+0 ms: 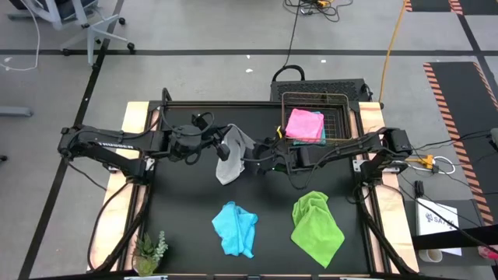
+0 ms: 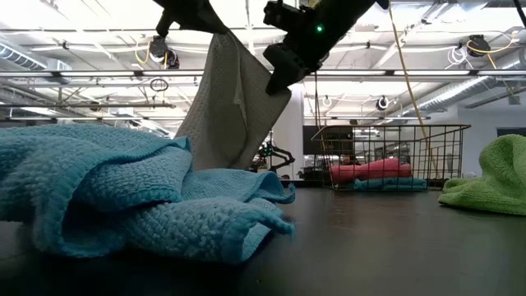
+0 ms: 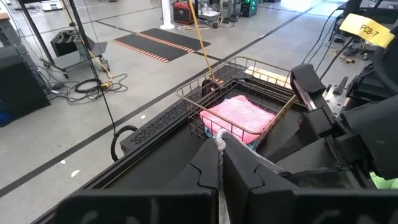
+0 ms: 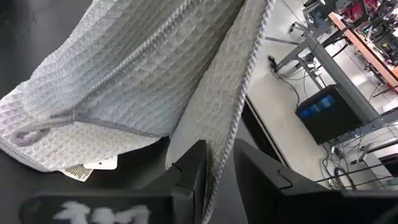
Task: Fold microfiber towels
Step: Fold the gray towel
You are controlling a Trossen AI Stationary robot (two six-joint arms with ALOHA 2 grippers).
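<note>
Above the black table (image 1: pixel 187 225), mid-width, the white-grey waffle-weave microfiber towel (image 1: pixel 231 158) hangs lifted. Left gripper (image 1: pixel 225 145) pinches its upper corner tightly; right gripper (image 1: pixel 260 155) is closing on its opposite edge.

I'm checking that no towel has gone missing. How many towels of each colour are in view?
White-grey towel: 1
Pink towel: 1
Light blue towel: 1, plus a teal towel under the pink one
Lime green towel: 1
Total: 5
</note>
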